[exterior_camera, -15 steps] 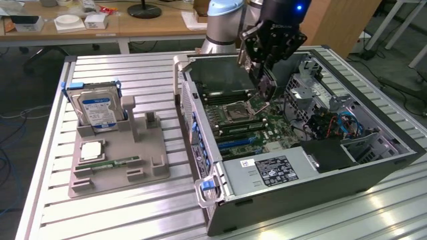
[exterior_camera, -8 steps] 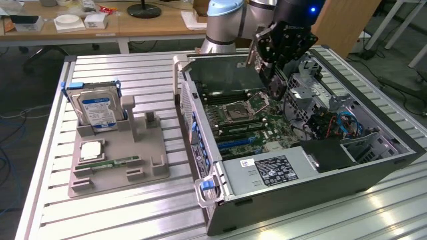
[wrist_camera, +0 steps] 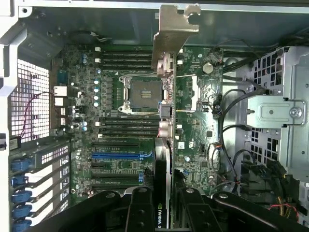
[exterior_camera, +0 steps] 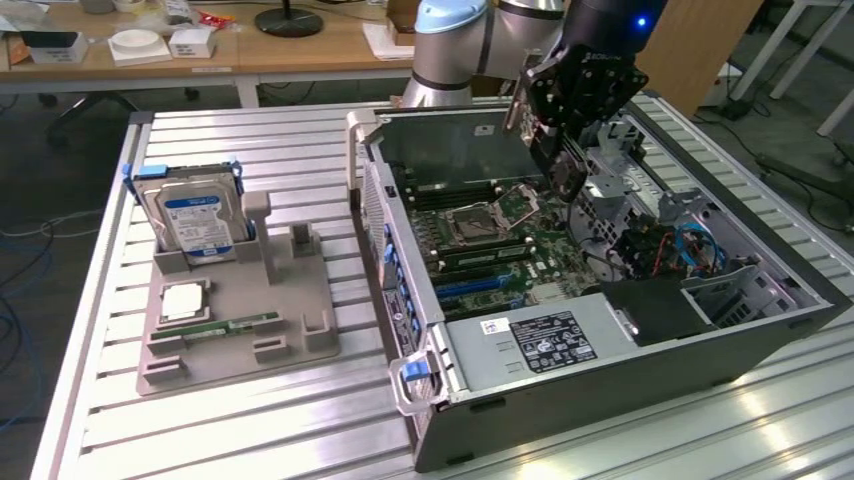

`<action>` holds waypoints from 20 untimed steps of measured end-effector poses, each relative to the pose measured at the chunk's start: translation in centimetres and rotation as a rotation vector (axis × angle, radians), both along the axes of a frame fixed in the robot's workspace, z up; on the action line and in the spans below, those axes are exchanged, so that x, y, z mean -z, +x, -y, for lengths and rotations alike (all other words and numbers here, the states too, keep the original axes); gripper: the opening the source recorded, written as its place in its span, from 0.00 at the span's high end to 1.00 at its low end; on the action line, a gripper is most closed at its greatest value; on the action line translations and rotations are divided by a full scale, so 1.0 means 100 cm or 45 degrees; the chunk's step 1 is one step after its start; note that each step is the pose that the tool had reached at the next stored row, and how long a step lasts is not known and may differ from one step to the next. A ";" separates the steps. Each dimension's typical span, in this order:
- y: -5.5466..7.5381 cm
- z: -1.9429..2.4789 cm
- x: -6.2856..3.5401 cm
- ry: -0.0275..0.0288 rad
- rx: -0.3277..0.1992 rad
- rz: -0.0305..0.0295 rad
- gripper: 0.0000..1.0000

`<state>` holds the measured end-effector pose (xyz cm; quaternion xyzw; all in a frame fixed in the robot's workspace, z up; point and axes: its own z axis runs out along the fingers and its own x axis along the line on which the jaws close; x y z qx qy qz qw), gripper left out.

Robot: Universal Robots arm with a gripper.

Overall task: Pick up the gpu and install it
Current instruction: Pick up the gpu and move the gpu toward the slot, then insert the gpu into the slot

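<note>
While hanging over motherboard (wrist_camera: 193,140) inside case (exterior_camera: 641,360), claw (wrist_camera: 163,212) partly closed, clamping gpu (wrist_camera: 162,159) edgewise.

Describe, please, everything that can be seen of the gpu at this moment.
The gpu is a thin card, seen edge-on in the wrist view. It has a dark body with a green-and-white logo near the gripper, and a silver metal bracket with a bent tab at its far end. The gripper's black fingers clamp it from both sides. It is held on edge above the open computer case, over the motherboard, and appears to touch nothing but the fingers.
</note>
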<state>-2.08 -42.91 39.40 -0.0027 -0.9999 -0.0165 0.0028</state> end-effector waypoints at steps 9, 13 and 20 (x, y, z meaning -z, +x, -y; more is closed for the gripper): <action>0.000 0.0000 0.0000 0.0001 -0.066 0.0001 0.74; 0.000 0.0000 0.0001 0.0000 -0.157 0.0001 0.74; 0.000 0.0000 0.0003 0.0001 -0.319 0.0000 0.74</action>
